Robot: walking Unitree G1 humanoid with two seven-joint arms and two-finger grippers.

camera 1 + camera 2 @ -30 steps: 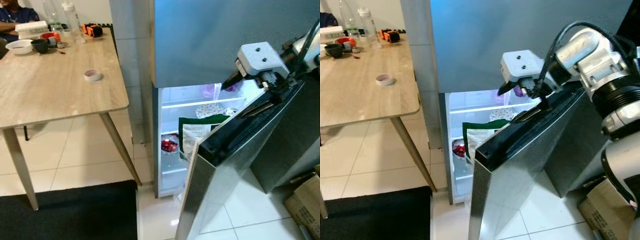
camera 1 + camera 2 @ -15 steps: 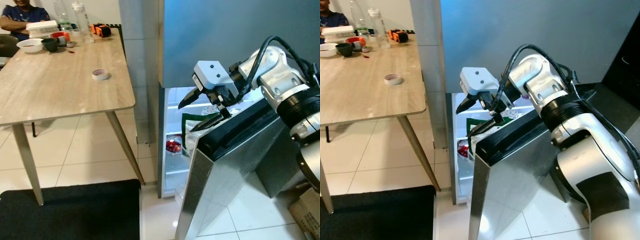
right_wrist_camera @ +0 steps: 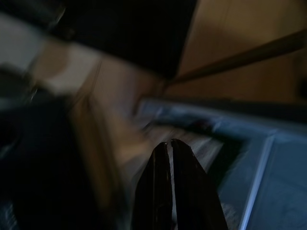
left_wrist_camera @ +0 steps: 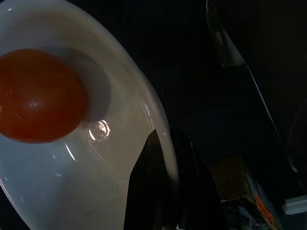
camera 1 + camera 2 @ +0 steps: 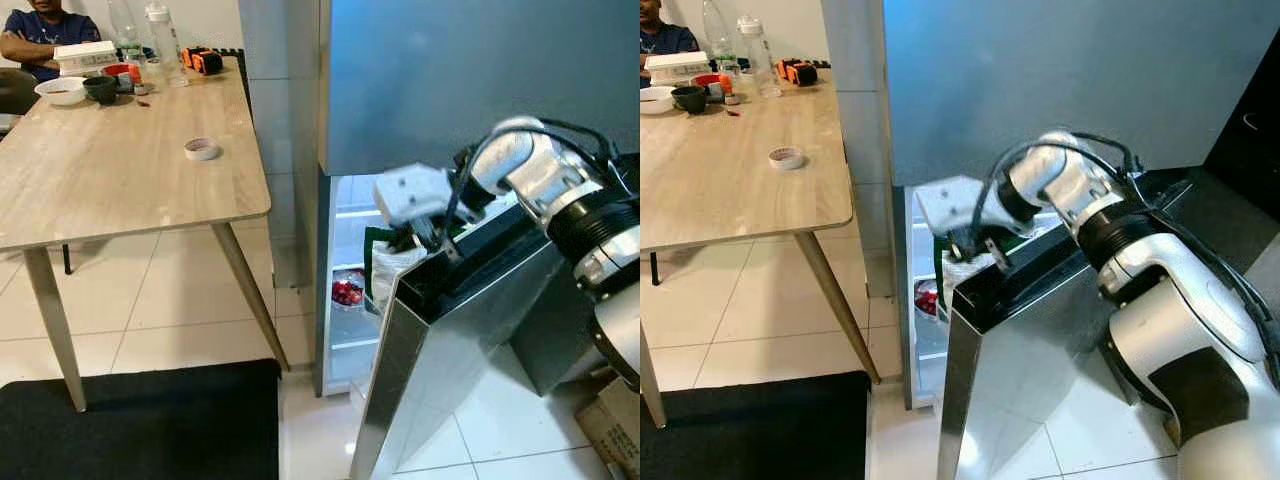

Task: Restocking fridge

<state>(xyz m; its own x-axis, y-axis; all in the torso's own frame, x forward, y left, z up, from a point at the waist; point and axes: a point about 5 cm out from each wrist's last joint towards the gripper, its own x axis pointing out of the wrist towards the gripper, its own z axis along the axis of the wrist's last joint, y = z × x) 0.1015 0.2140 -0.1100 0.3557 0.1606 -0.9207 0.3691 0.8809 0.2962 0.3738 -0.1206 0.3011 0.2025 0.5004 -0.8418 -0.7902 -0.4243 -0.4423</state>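
Over the top edge of the half-open fridge door (image 5: pixel 470 330), the right claw (image 5: pixel 425 240) reaches toward a green bag (image 5: pixel 385 262) on the shelves, its fingers (image 3: pixel 165 187) pressed together. Left claw (image 4: pixel 165 191) pinches the rim of a white bowl (image 4: pixel 96 158) holding a tomato (image 4: pixel 38 98).

Head stereo pair looking down, both sharing open fridge (image 5: pixel 345 250) and worktop (image 5: pixel 120 170), left wrist view close on white bowl (image 4: pixel 120 158), right wrist view blurred

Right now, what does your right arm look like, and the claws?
The right arm is silver with black joint bands, a black cable looping over it, and a pale grey block at the wrist. Each claw has two long black fingers.
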